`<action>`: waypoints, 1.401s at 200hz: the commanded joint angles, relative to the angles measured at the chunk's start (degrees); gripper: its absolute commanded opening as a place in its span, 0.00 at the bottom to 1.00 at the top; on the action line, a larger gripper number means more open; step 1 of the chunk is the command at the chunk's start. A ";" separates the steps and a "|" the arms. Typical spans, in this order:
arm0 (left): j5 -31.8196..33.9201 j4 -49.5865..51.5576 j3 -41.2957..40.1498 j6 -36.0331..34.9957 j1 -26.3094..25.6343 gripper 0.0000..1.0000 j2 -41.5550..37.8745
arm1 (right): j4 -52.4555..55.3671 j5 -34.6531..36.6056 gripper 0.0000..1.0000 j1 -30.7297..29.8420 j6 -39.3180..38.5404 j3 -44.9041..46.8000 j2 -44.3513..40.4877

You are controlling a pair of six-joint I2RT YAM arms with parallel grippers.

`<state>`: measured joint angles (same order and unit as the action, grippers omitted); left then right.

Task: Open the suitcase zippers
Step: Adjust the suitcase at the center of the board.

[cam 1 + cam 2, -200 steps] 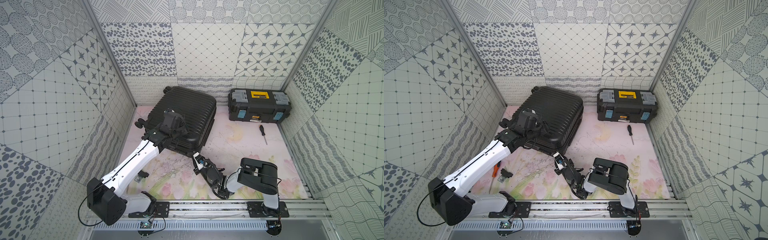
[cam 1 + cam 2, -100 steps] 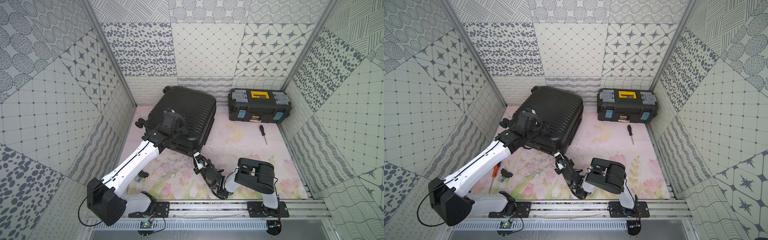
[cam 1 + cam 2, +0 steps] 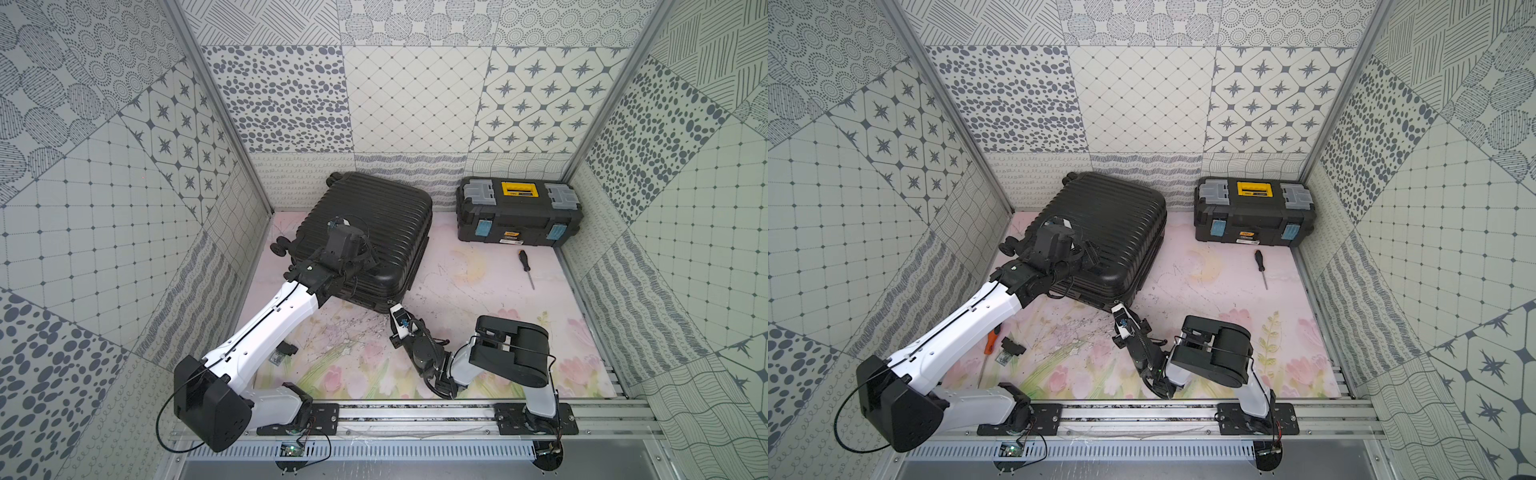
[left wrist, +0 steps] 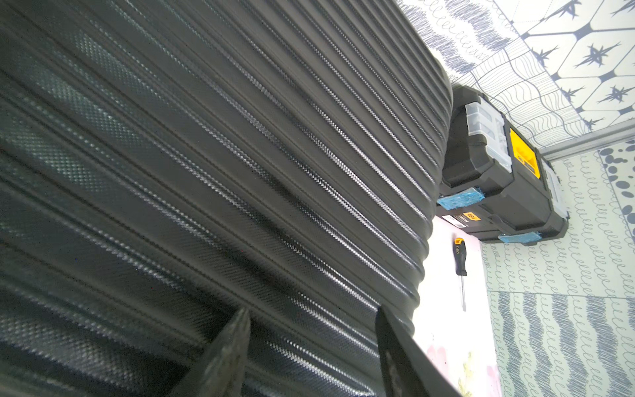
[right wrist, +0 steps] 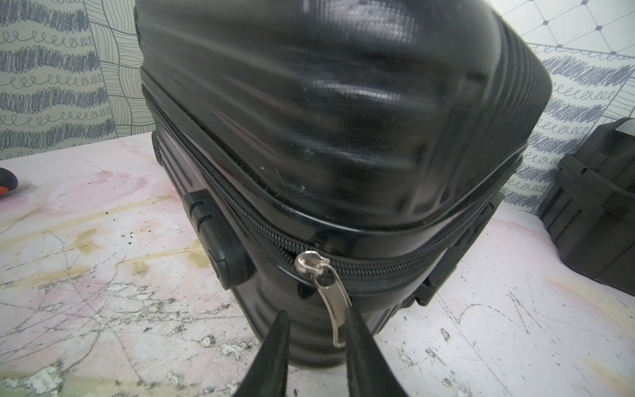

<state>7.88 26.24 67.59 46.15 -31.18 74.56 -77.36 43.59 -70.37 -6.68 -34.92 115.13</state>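
In both top views the black ribbed suitcase (image 3: 374, 220) lay flat on the mat, the left gripper (image 3: 363, 259) over its lid and the right gripper (image 3: 392, 308) at its near corner. A black toolbox (image 3: 515, 212) and a screwdriver (image 3: 525, 268) sat well beyond the fingers

In the left wrist view the left fingers (image 4: 230, 350) stood parted, grasping nothing, tips close to the ribbed shell; contact could not be told

In the right wrist view the right fingers (image 5: 275, 347) stood narrowly parted, not clenched. The silver zipper pull (image 5: 331, 306) hung between them against one finger, its slider on the zipper (image 5: 254, 230) just ahead of the tips
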 commanded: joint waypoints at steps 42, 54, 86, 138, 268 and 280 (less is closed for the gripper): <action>-5.32 17.52 -1.39 2.24 0.12 0.58 1.79 | -1.31 1.05 0.31 0.73 -0.49 -1.79 -0.48; -5.31 17.54 -1.44 2.11 0.08 0.58 1.72 | -0.87 1.41 0.31 0.92 -0.70 -2.40 -0.31; -5.63 17.36 -1.82 2.29 0.07 0.58 1.78 | -0.29 1.79 0.31 1.15 -0.57 -2.98 -0.57; -5.85 17.10 -1.68 2.28 0.11 0.58 1.47 | 0.28 0.40 0.33 -1.07 -0.45 -0.83 -1.75; -7.02 16.67 -1.99 2.88 0.08 0.58 0.26 | 0.61 2.23 0.43 -0.47 -1.43 -1.48 -1.76; -7.23 16.59 -2.17 3.00 0.09 0.58 0.11 | 0.97 1.59 0.43 0.45 -0.99 -2.06 -1.58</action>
<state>7.40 25.61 67.22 46.57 -31.07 73.76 -75.42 45.15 -71.57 -7.51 -35.03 113.60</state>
